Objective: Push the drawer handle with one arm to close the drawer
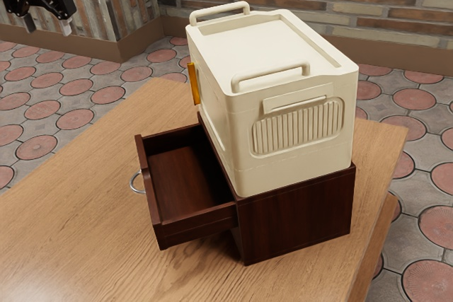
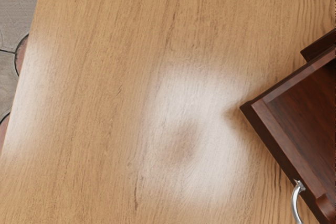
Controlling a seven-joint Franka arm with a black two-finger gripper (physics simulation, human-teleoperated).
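At the exterior view's upper left, well apart from the dark wooden cabinet (image 1: 301, 217), the black gripper (image 1: 48, 30) hangs in the air, fingers pointing down and spread apart, released. The silver drawer handle (image 1: 132, 184) is lower and toward the exterior view's right from it, curving off the front of the drawer (image 1: 155, 206). That drawer juts from the cabinet, its brown floor visible. A cream box (image 1: 244, 132) with two top bars sits on the cabinet.

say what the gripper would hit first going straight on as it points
Probably the wooden tabletop: the gripper points downward, and the open drawer lies off to one side, though depth is hard to judge.
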